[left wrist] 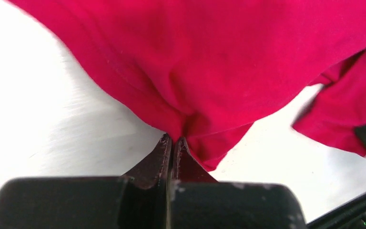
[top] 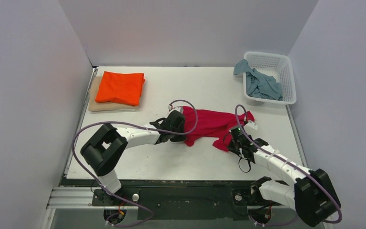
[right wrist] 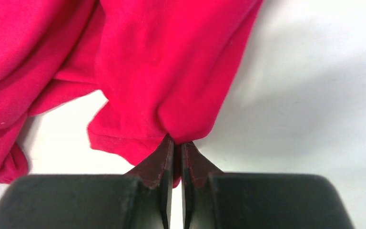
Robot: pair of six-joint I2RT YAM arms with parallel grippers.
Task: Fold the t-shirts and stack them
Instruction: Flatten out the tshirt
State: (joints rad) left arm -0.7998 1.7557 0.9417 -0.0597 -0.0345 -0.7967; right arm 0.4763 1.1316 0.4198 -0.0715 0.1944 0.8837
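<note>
Centrally, the red shirt [top: 214, 125] lies crumpled on the tabletop [top: 181, 162], spread between the two arms. Its long axis runs left to right, roughly parallel to the near edge. Two bunched lobes droop toward the arm bases, one at each end, with a bare notch of tabletop between them. Which end is the collar and which the hem cannot be told from the folds.

The left tool [left wrist: 173, 139] is closed, its tips pinching a gathered fold at the shirt's left side; the cloth puckers where it enters the tips. The right tool [right wrist: 174, 141] is likewise clamped on a fold at the shirt's near right part, and a stitched edge shows just left of its tips.

At the far left corner, the orange shirt [top: 120, 88] sits folded into a neat rectangle, its longer side running left to right. It rests on the folded beige shirt [top: 95, 102], which shows along the left and near edges. At the far right, the blue shirt [top: 263, 83] lies rumpled in the basket [top: 288, 78], one part draped over the left rim.
</note>
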